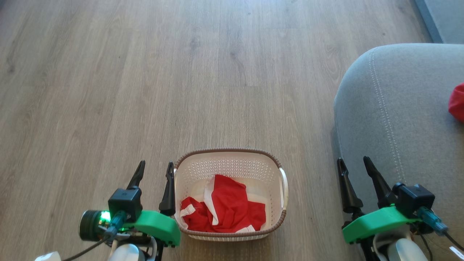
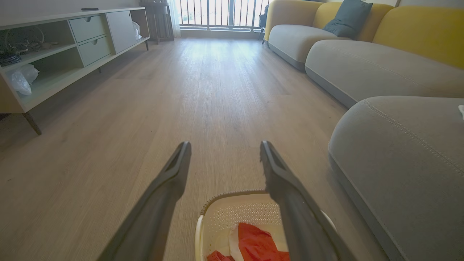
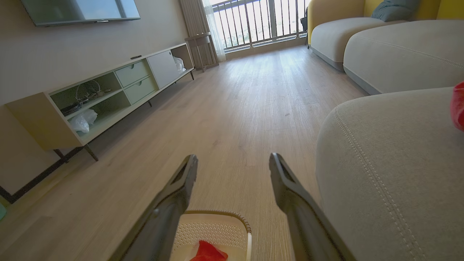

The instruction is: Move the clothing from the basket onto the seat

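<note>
The cream basket with a brown rim stands on the wood floor and holds red clothing with white trim. The basket and the clothing also appear low in the left wrist view, and the basket in the right wrist view. My left gripper hangs open and empty beside the basket's left rim. My right gripper is open and empty over the front left corner of the grey seat. Another red garment lies on the seat at the view's right edge.
Bare wood floor stretches ahead of the basket. A low TV cabinet with shelves and drawers lines the far left wall. More grey and yellow sofa sections run along the right, toward a balcony railing.
</note>
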Controlling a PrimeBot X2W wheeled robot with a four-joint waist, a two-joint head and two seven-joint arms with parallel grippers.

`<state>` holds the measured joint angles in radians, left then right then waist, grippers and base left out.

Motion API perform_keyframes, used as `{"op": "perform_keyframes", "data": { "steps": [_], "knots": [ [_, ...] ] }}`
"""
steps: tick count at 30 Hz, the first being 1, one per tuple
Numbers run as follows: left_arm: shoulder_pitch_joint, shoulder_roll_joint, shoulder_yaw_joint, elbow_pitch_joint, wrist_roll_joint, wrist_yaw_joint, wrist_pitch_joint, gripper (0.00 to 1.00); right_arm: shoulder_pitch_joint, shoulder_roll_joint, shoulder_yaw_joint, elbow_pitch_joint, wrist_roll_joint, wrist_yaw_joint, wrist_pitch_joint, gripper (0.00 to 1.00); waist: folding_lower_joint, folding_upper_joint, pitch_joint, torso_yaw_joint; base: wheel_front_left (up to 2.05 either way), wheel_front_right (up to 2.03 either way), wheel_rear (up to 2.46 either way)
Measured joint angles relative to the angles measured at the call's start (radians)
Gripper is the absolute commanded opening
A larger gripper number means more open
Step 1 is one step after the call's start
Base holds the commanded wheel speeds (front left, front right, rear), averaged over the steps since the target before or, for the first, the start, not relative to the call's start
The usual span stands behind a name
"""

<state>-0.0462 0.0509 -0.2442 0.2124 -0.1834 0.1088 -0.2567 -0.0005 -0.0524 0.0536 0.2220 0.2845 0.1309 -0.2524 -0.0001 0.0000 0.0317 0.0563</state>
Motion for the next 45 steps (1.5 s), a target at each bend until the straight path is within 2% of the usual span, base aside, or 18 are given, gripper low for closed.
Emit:
{"op": "perform_keyframes", "data": {
  "steps": [45],
  "knots": [
    [0.000,0.000,-0.013,0.002,-0.001,-0.019,0.000,1.00,0.000,0.000,-0.002,-0.005,0.007,0.000,0.000,1.00,0.0000,0.0000,-0.002,-0.018,0.00,0.00,0.00]
  ]
}}
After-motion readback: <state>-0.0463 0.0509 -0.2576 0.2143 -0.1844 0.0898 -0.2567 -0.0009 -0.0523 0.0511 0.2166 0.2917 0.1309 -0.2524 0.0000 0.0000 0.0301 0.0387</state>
